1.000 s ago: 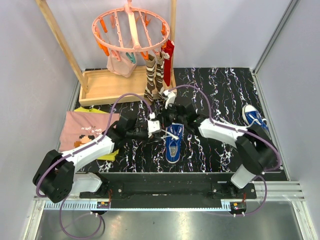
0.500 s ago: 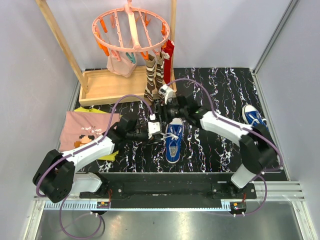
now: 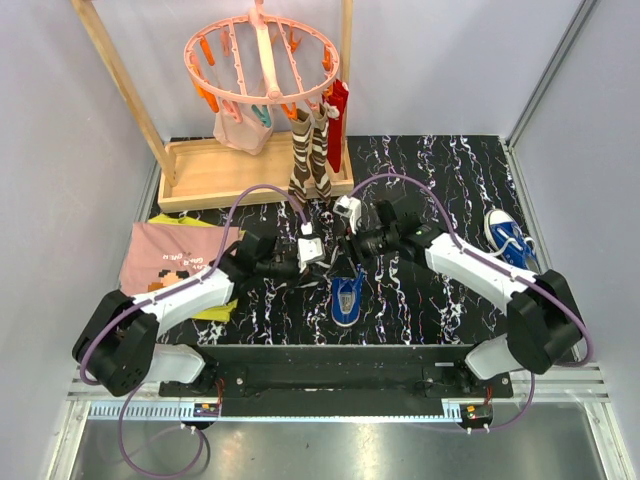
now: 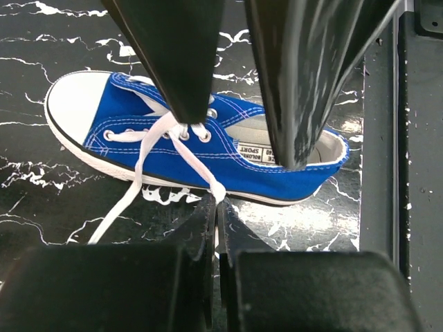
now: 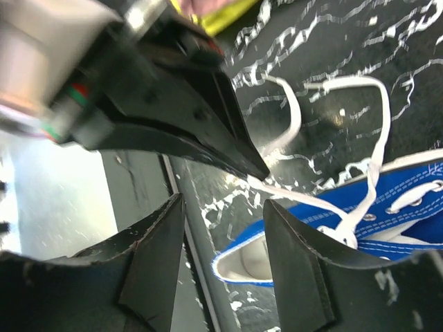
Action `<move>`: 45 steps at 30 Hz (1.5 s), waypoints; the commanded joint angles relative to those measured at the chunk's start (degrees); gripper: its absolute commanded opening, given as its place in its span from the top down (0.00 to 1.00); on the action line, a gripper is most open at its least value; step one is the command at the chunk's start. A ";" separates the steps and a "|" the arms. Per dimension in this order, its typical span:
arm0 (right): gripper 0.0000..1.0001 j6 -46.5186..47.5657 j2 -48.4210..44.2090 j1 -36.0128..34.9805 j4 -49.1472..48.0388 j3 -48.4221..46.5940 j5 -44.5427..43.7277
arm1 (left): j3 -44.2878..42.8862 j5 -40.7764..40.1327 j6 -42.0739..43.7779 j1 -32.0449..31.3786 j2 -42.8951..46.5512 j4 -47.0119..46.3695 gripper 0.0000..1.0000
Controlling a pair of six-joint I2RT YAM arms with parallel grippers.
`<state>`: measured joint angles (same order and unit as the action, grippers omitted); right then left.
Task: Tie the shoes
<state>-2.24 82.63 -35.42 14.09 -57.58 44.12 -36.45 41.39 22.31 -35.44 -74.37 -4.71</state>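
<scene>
Left wrist view: a blue shoe is seen standing on its sole on the dark marbled worktop, white toe cap toward the left of the picture, laced but not knotted. A white lace is run from the upper eyelets down over the near side of the shoe. One strand of it is pinched just beside the sole by the left end effector, whose fingers are closed on it. Over the shoe's opening the right end effector is poised with its fingers apart and nothing between them, one tip at the lace crossing and the other above the heel lining. A second shoe is seen well to the right of the first, untouched. No loop is judged to be formed yet. Three things could go wrong:

- The thin lace could be slipped out of the pinch.
- The light shoe could be dragged if the strand is pulled taut.
- The two end effectors could be knocked together, being so close over the shoe.
</scene>
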 commanded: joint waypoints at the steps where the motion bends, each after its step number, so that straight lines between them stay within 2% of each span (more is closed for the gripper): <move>1: 0.42 8.64 2.62 0.00 2.35 -1.30 1.32 | -3.02 1.15 -0.07 0.37 -0.60 -3.64 1.00; 11: 0.38 15.60 6.40 -0.18 3.67 -3.76 0.27 | -4.07 2.73 1.16 0.55 -1.65 -3.03 1.00; 17: 0.38 18.05 5.01 0.17 4.54 -4.73 0.26 | -5.04 4.05 2.39 0.64 -2.01 -1.18 1.00; 20: 0.39 22.70 2.90 0.61 5.51 -4.64 2.02 | -5.13 4.84 2.74 0.81 -1.83 -0.56 1.00; 24: 0.32 34.30 0.78 0.96 5.86 -3.24 3.78 | -5.56 5.37 3.27 1.08 -2.10 -0.04 1.00; 29: 0.31 43.09 1.39 0.97 5.16 -1.92 5.63 | -6.18 5.99 4.24 1.25 -2.54 0.14 1.00; 36: 0.43 45.75 4.20 0.88 0.25 -1.13 4.67 | -6.62 6.86 5.47 1.34 -2.97 0.67 1.00; 45: 0.58 43.90 5.96 0.61 -2.92 -0.60 5.10 | -6.62 6.78 5.56 1.34 -3.24 0.23 1.00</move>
<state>40.93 88.38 -34.76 14.55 -58.78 47.70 -40.51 46.15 26.83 -34.37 -77.14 -2.48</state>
